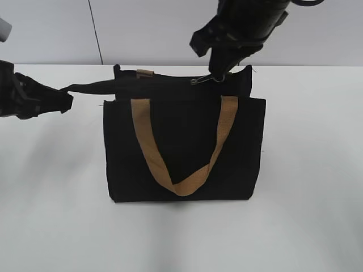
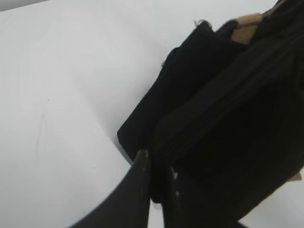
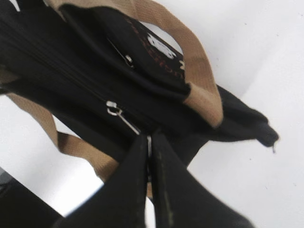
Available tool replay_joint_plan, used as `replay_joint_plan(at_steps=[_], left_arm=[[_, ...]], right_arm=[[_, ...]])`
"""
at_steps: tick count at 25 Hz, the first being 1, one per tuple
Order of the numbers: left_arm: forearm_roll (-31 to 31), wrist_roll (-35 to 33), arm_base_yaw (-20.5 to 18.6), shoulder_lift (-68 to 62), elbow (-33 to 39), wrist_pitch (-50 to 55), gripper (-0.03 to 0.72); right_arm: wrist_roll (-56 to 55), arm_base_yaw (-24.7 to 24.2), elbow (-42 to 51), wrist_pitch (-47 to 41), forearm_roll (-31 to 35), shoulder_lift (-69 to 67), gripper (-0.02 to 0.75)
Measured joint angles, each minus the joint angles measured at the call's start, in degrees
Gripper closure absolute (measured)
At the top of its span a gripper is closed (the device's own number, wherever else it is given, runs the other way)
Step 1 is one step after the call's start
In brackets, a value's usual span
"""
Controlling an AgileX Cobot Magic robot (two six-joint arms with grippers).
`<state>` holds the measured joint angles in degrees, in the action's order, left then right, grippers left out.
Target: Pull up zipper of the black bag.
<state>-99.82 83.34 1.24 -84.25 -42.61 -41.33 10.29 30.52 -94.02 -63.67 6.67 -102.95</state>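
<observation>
The black bag [image 1: 184, 150] stands upright on the white worktop [image 1: 317, 170]. The left tool [image 1: 67, 102] pinches the bag's end tab, the right tool [image 1: 218, 75] clamps the zipper [image 1: 201, 80] tab. Judgement: hold the left end taut, draw the tab straight along the track.

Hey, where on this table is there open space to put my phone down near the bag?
Bare white tabletop lies in front of the rectangular black fabric bag and to its right. It is crowded at the bag's left end, where the left pincer grips a black tab, and above the top edge, where the right pincer holds the silver zipper pull.

Matt cloth black bag [image 1: 181, 164], seemingly metal zipper [image 1: 205, 79]
</observation>
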Motion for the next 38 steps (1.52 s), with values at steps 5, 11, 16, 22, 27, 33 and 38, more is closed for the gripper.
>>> replay_joint_plan(at_steps=[5, 11, 16, 22, 27, 33, 38], left_arm=[[0.0, 0.0, 0.0, 0.0, 0.0, 0.0, 0.668], [0.0, 0.0, 0.0, 0.0, 0.0, 0.2, 0.668], [0.0, 0.0, 0.0, 0.0, 0.0, 0.0, 0.659], [3.9, 0.0, -0.4, 0.0, 0.0, 3.1, 0.265], [8.1, 1.4, 0.3, 0.3, -0.1, 7.3, 0.115], [0.5, 11.0, 14.0, 5.6, -0.1, 31.6, 0.148], [3.8, 11.7, 25.9, 8.0, -0.2, 46.4, 0.150]], right_arm=[[0.0, -1.5, 0.0, -4.0, -2.7, 1.3, 0.752], [0.0, -1.8, 0.0, -4.7, -7.2, 1.3, 0.752], [-0.1, -1.7, 0.0, -4.7, -7.7, 1.5, 0.731], [2.4, -2.1, 0.0, -5.7, -7.2, 2.6, 0.276], [4.1, -2.2, 0.0, -5.8, -6.1, 5.5, 0.118], [4.1, -2.2, 0.7, -5.8, -6.1, 13.3, 0.139], [4.0, -2.2, 11.6, -5.5, -6.1, 22.4, 0.141]])
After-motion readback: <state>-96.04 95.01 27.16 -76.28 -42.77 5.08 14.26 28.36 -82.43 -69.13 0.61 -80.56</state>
